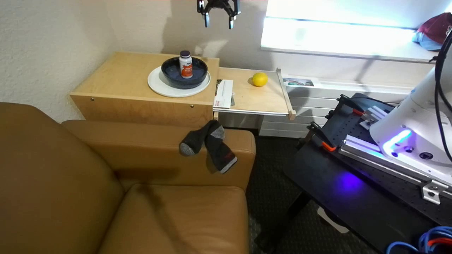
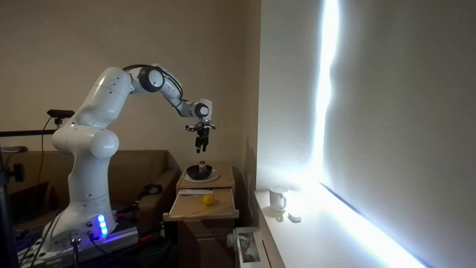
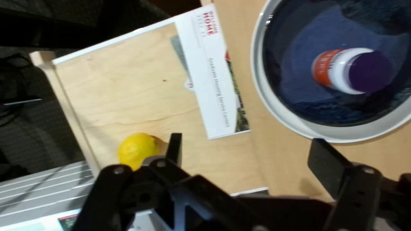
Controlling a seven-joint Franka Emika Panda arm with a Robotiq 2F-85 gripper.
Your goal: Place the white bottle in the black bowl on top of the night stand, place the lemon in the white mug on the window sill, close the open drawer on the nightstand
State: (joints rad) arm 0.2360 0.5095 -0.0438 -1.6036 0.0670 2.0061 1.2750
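Observation:
The white bottle (image 1: 186, 67) stands upright in the black bowl (image 1: 171, 74), which sits on a white plate on the night stand (image 1: 120, 76). The bottle (image 3: 340, 72) and bowl (image 3: 303, 107) also show in the wrist view. The lemon (image 1: 260, 79) lies in the open drawer (image 1: 243, 98); it also shows in the wrist view (image 3: 135, 149), partly hidden by a finger. The white mug (image 2: 277, 199) stands on the window sill (image 2: 293, 242) in an exterior view. My gripper (image 1: 219, 25) is open and empty, high above the night stand; in the wrist view its fingers (image 3: 246, 141) are wide apart.
The white plate (image 1: 160, 88) is under the bowl. A white leaflet (image 3: 208, 73) lies in the drawer. The brown sofa (image 1: 176, 165) with dark socks (image 1: 215, 146) stands close by. A small white object (image 2: 294, 217) lies near the mug. A cap (image 1: 434, 31) rests on the sill.

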